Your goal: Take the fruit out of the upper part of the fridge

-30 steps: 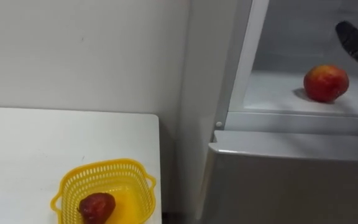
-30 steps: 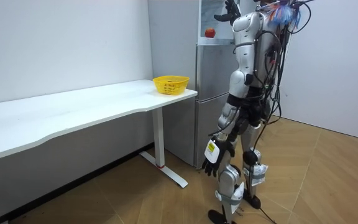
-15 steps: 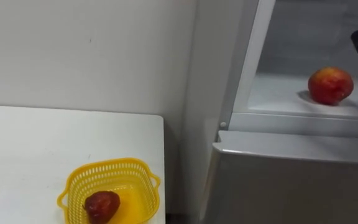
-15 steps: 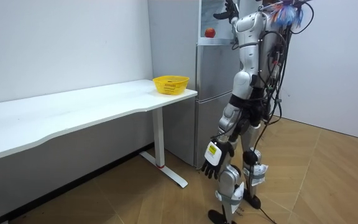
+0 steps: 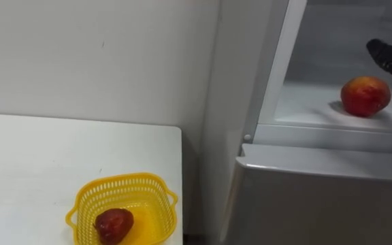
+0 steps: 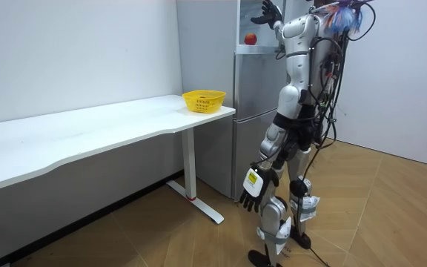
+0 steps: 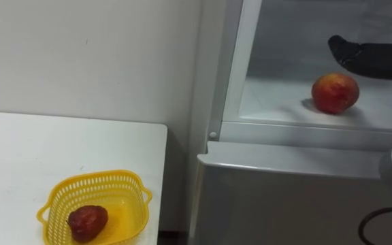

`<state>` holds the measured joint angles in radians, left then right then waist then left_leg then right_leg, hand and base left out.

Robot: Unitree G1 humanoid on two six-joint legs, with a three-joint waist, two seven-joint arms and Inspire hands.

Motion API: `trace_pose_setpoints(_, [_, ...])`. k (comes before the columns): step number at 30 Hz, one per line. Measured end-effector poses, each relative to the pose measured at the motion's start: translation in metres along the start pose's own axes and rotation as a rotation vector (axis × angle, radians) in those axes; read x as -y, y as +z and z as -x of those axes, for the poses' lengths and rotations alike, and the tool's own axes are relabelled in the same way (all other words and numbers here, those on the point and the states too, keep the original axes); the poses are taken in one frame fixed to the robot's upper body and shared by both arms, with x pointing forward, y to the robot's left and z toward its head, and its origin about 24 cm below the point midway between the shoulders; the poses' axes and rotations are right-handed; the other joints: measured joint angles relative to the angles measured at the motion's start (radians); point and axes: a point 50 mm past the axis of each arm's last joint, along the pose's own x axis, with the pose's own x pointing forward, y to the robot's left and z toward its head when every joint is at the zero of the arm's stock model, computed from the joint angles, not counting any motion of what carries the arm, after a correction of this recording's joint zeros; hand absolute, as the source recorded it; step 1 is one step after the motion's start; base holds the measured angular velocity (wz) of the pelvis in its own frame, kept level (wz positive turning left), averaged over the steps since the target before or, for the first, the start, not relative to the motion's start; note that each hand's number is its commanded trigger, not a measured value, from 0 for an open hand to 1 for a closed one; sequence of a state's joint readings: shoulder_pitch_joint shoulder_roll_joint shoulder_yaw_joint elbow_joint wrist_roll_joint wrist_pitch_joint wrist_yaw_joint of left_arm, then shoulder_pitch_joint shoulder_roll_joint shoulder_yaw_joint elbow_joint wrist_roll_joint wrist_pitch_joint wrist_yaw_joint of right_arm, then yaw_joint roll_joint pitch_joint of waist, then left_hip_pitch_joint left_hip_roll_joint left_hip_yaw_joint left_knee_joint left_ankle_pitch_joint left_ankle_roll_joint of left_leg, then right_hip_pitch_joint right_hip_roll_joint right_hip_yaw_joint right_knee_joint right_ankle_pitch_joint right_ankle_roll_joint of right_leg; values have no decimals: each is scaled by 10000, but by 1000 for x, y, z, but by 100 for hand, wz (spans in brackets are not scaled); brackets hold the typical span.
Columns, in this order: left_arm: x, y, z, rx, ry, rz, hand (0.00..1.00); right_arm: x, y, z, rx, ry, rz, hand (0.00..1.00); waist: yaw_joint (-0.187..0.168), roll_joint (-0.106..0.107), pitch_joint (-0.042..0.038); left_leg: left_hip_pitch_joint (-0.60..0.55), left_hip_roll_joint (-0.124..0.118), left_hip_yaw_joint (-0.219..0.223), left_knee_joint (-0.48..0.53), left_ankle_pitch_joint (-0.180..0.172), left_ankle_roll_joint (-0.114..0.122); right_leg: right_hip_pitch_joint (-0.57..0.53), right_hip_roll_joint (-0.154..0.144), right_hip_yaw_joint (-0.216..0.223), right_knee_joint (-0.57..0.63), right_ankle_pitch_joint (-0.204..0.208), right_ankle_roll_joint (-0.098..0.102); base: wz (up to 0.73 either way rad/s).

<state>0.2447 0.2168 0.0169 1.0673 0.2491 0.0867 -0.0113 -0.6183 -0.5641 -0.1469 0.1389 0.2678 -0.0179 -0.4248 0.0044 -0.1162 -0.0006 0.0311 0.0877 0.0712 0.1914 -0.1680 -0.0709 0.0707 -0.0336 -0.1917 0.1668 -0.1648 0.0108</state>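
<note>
Here, inside the upper fridge (image 7: 284, 131), the right hand (image 7: 373, 58) hovers just beside the apple (image 7: 335, 93), fingers apparently straight (the room view shows them spread); the left hand (image 6: 252, 190) hangs relaxed.

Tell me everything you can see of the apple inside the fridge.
The apple is round, red with yellowish patches, and looks smooth and whole. It rests alone on the white shelf of the open upper fridge compartment and casts a small shadow. The right hand, fingers straight, is just above and behind it, not closed round it. Whether it touches the apple is unclear.
</note>
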Motion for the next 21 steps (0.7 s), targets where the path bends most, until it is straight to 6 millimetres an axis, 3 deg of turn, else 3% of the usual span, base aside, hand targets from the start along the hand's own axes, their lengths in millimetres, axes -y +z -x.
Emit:
trace_pose_setpoints(6, [-1,4,0,178,71,5,0,-4,8,0,313,461,-152,0,-5,71,25,-2,1,-2,-13,-1,0,-2,3,0,5,2,-2,0])
trace_pose_setpoints(21, [-5,10,1,447,410,-24,0,-3,1,4,87,705,-29,0,-25,91,21,-11,1,3,-44,-2,-2,-21,3,1,-10,2,-3,0])
